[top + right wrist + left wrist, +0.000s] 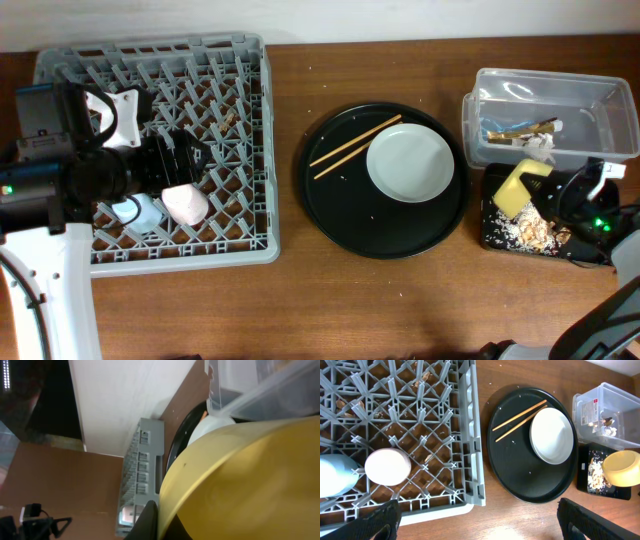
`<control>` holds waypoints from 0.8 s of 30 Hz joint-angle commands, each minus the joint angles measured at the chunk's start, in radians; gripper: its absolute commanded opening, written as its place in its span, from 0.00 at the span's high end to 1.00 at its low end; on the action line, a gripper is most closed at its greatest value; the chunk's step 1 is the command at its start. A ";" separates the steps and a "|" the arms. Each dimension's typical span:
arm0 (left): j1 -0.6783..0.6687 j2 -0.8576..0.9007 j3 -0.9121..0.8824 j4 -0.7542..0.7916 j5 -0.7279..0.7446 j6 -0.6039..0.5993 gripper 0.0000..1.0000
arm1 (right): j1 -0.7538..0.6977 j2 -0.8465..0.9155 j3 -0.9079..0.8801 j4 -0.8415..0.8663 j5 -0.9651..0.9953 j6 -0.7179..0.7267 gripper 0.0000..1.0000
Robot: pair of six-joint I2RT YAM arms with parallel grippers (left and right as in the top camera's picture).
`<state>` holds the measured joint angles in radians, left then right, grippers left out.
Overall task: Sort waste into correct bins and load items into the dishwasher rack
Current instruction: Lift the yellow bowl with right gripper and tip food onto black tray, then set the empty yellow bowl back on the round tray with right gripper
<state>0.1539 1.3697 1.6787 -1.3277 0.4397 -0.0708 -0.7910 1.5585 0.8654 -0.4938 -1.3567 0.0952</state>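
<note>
Gripping the yellow bowl (pixel 518 187), the right gripper (pixel 548 200) holds it tilted over the black tray (pixel 492 232) of food scraps (pixel 530 232). The left gripper (pixel 185 158) hangs, fingers spread wide, above the rack (pixel 250 120), where a pink cup (pixel 185 203) and a blue cup (pixel 140 210) sit.

Nothing is showing up here that I can actually read. A white sticker (pixel 593 410) with red print is sitting on the clear tub (pixel 615 390), at two o'clock from the round black tray (pixel 520 472), but its lettering is coming out too small.
</note>
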 commanded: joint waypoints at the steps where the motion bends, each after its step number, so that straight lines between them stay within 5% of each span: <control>1: 0.000 -0.007 0.003 0.002 -0.003 0.016 0.01 | 0.013 -0.014 0.003 0.014 -0.064 -0.050 0.96; 2: 0.000 -0.007 0.003 0.002 -0.003 0.016 0.01 | 0.006 -0.014 0.002 0.006 0.095 0.099 0.96; 3: 0.000 -0.007 0.003 0.002 -0.003 0.016 0.01 | 0.006 -0.015 0.002 0.025 -0.120 -0.007 0.96; 5: 0.000 -0.007 0.003 0.002 -0.003 0.016 0.01 | 0.007 -0.015 0.002 -0.006 0.071 0.124 0.96; 7: 0.000 -0.007 0.003 0.002 -0.003 0.016 0.01 | 0.074 -0.042 0.003 -0.063 -0.120 0.041 0.96; 8: 0.000 -0.007 0.003 0.002 -0.003 0.016 0.01 | 0.148 -0.085 0.003 -0.095 -0.061 0.021 0.96; 12: 0.000 -0.007 0.003 0.002 -0.003 0.016 0.01 | 0.695 -0.291 0.014 -0.136 0.653 0.056 0.96; 17: 0.000 -0.007 0.003 0.002 -0.003 0.016 0.01 | 1.374 -0.199 0.026 -0.080 1.501 0.048 0.96; 22: 0.000 -0.007 0.003 0.002 -0.003 0.016 0.01 | 1.479 -0.026 0.027 0.031 1.522 0.009 0.96; 23: 0.000 -0.007 0.003 0.002 -0.003 0.016 0.01 | 1.479 -0.034 0.042 0.018 1.522 0.009 0.60; 24: 0.000 -0.007 0.003 0.002 -0.003 0.016 0.01 | 1.479 -0.047 0.064 -0.005 1.520 0.009 0.38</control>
<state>0.1535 1.3697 1.6787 -1.3277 0.4362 -0.0708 0.6827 1.5326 0.8791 -0.4713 0.1211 0.1112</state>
